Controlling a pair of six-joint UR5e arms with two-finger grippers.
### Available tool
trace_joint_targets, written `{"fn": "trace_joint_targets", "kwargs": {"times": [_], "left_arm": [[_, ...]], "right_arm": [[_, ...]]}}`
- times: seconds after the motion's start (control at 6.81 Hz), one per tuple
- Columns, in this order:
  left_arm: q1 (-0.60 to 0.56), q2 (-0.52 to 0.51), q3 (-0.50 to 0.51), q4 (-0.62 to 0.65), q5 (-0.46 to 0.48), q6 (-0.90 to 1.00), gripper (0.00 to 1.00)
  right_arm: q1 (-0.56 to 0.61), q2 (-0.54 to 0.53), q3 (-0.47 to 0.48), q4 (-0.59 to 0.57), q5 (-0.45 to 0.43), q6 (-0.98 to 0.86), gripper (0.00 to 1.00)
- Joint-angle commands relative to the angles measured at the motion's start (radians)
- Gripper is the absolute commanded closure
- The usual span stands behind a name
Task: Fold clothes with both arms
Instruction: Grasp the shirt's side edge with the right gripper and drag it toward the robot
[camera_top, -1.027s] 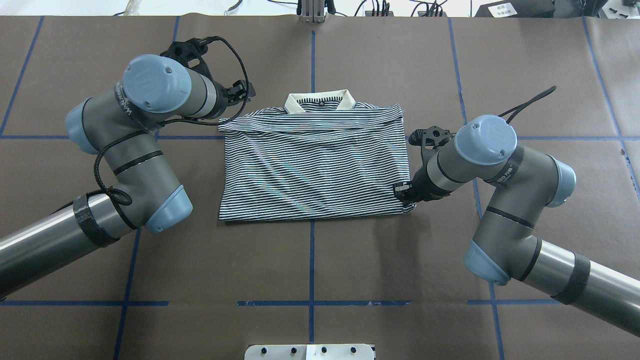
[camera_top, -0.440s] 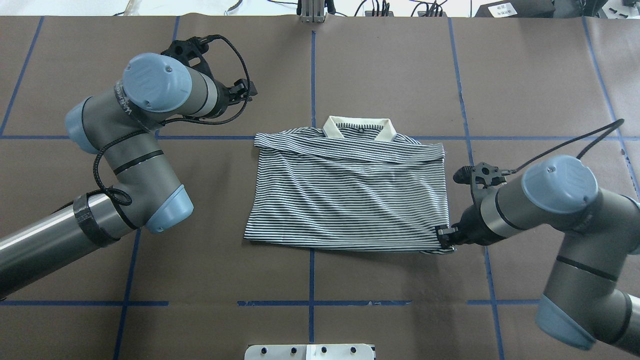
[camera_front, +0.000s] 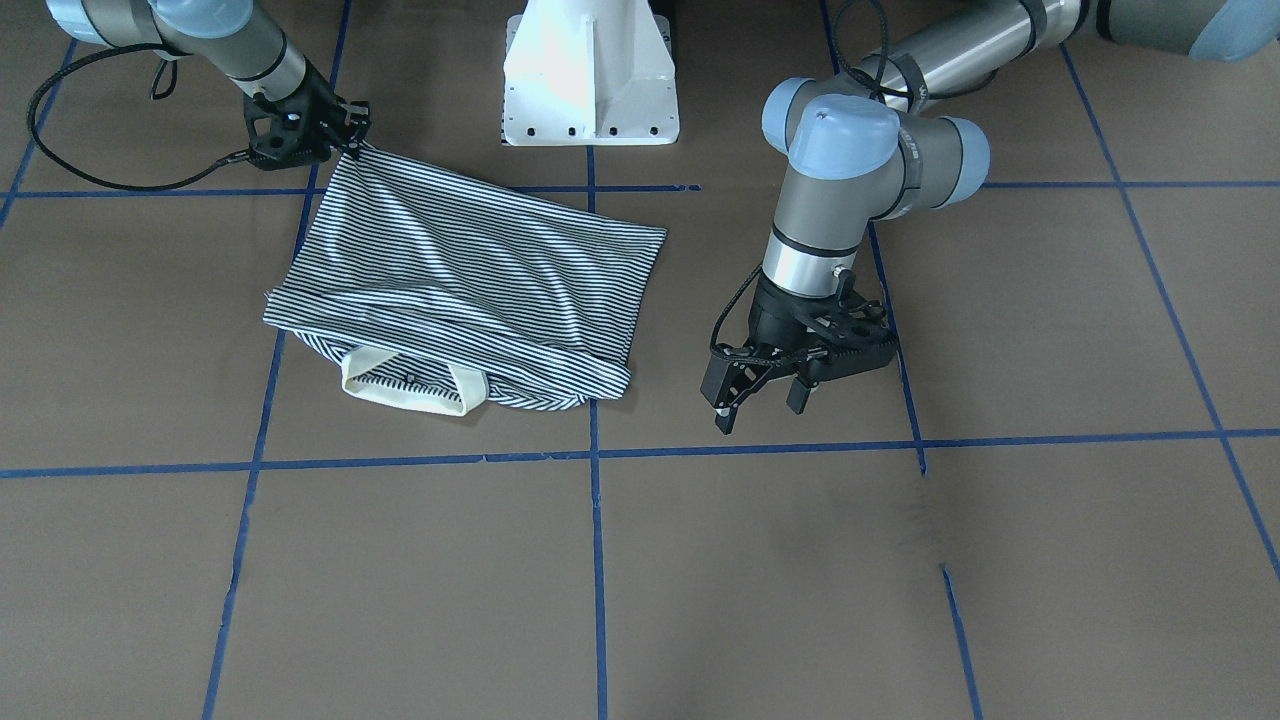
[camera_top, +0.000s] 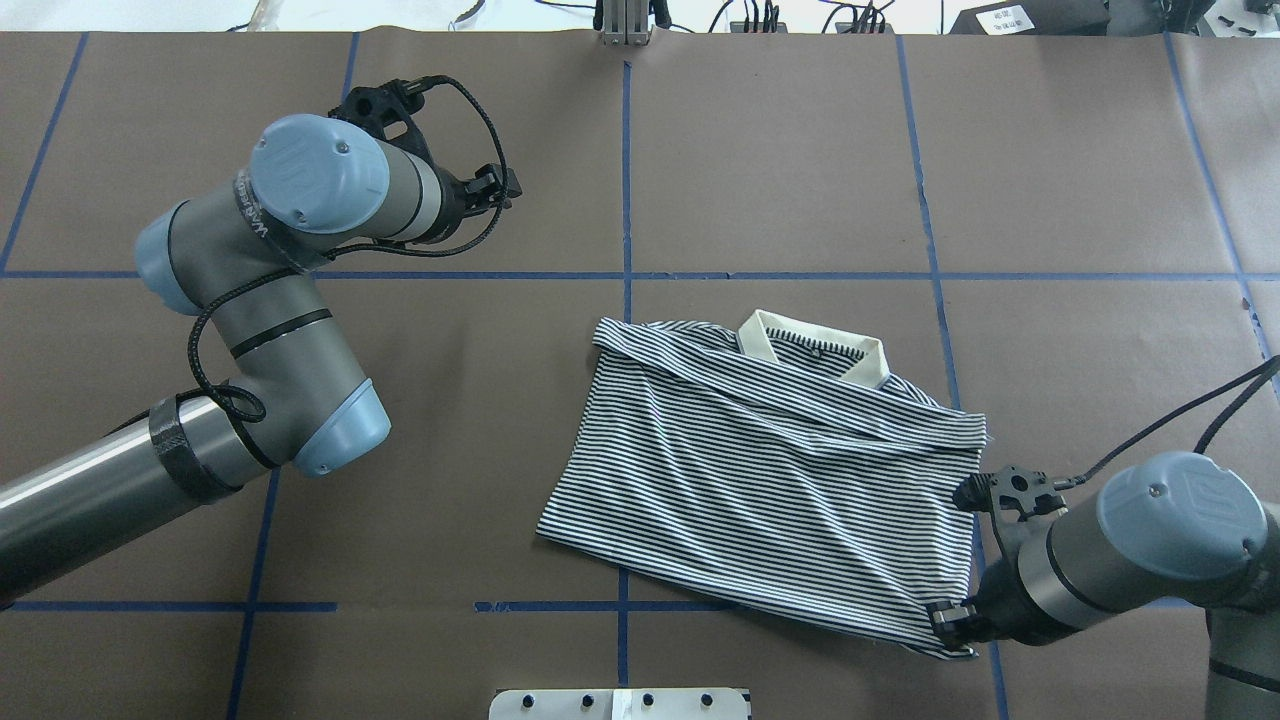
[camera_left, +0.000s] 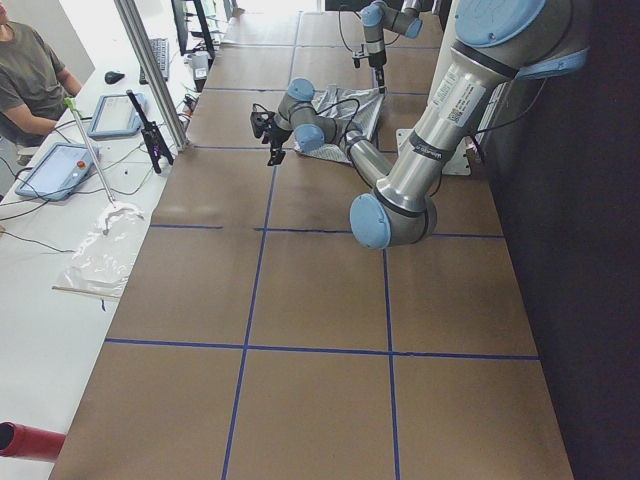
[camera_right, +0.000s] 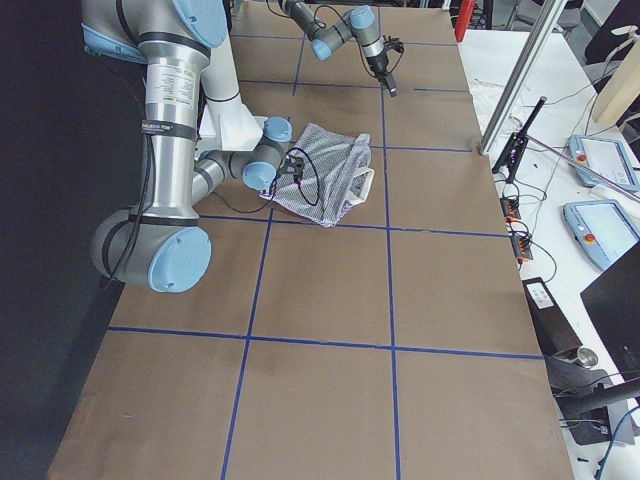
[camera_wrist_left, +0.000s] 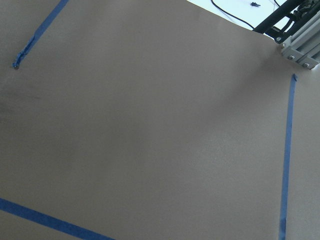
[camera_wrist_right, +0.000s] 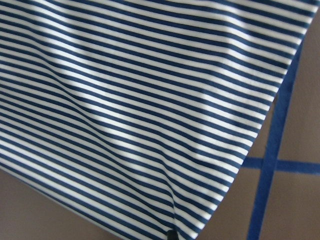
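Right gripper (camera_top: 952, 622) has the polo shirt (camera_top: 770, 470) pinched by one corner; we see the left gripper (camera_front: 760, 410) spread open, well apart from it.

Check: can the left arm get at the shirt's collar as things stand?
Probably yes. The left gripper hangs open over bare table, nothing lies between it and the collar, and the right gripper holds only the shirt's corner.
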Motion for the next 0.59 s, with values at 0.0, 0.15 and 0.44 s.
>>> {"fn": "trace_joint_targets", "kwargs": {"times": [0.0,0.15,0.44], "left_arm": [[0.029,0.000,-0.040,0.007,-0.011,-0.015,0.00],[0.073,0.029,-0.111,0.057,-0.047,-0.024,0.00],[0.263,0.077,-0.263,0.198,-0.048,-0.279,0.01]], "right_arm": [[-0.028,-0.038,0.046,0.002,0.007,0.111,0.00],[0.008,-0.006,0.049,0.002,0.005,0.115,0.00],[0.157,0.107,0.037,0.000,0.004,0.115,0.00]]}}
